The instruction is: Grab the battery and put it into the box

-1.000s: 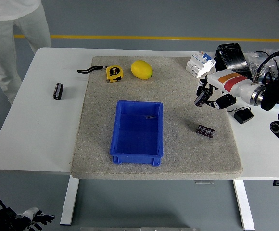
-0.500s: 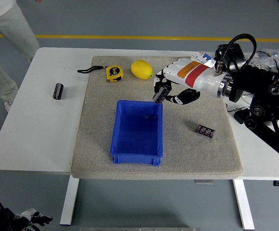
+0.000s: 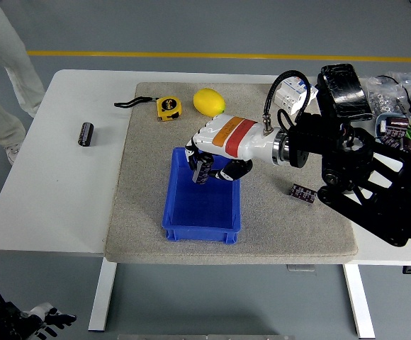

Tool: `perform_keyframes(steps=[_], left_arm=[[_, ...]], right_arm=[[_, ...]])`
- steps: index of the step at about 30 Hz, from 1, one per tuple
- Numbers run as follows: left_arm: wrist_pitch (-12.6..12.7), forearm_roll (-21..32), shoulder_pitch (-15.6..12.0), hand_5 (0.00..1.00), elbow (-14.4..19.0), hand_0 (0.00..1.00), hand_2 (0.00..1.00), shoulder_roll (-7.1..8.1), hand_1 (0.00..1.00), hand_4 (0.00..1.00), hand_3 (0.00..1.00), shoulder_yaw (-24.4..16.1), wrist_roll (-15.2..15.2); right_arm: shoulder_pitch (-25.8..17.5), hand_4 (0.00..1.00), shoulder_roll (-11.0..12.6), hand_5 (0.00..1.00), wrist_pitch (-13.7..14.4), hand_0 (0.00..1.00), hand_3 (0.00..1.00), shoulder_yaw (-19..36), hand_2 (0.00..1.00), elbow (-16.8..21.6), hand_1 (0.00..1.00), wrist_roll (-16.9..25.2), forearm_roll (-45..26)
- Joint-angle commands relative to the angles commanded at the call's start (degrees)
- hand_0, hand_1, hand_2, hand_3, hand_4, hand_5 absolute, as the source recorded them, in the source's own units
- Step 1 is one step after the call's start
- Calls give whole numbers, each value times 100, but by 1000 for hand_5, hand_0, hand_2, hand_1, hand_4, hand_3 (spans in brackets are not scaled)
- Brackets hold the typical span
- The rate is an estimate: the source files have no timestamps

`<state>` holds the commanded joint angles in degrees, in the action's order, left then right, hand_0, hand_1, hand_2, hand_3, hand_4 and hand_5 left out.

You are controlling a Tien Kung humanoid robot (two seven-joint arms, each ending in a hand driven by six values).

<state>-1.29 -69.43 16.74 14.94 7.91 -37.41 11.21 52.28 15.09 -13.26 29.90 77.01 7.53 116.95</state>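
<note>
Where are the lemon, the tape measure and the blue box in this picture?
lemon point(image 3: 209, 102), head view, middle of its yellow skin
tape measure point(image 3: 167, 108), head view, centre of its yellow case
blue box point(image 3: 200, 228), head view, its near wall

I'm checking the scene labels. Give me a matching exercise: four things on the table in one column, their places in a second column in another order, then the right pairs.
Things:
1. lemon
2. tape measure
3. battery
4. black cylinder

Places:
A. on the bare white table, left of the grey mat
B. held in the right hand over the blue box
C. far edge of the mat, right of the tape measure
D. far edge of the mat, strap trailing left

Pairs: 1-C, 2-D, 3-B, 4-A
</note>
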Motion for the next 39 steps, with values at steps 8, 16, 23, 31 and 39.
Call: perform_keyframes(steps=[8,16,23,31,39], left_arm=[[-24,-83,-12,540,-4,734,748,10,699,602,568,-63,23],[-18,-103,-42,538,-19,735,748,9,695,601,568,-95,15],[20,-29,-82,537,-47,734,748,0,695,600,568,-67,-26],[38,-33,-104,537,-68,734,748,-21,693,600,567,-77,-49],[43,-87,-100,537,-75,734,746,-45,693,599,568,-100,-56]], right_arm=[[10,935,42,125,-76,610,951,28,848,-27,671,43,40],[-145,943,367,140,-221,624,940,440,838,82,679,-27,-11],[-792,969,990,166,-372,600,844,1283,744,340,652,-263,-242],[-1880,998,1100,188,-124,535,757,2341,649,109,578,-614,-396],[-2324,998,809,314,299,505,703,2466,578,-254,533,-878,-243]])
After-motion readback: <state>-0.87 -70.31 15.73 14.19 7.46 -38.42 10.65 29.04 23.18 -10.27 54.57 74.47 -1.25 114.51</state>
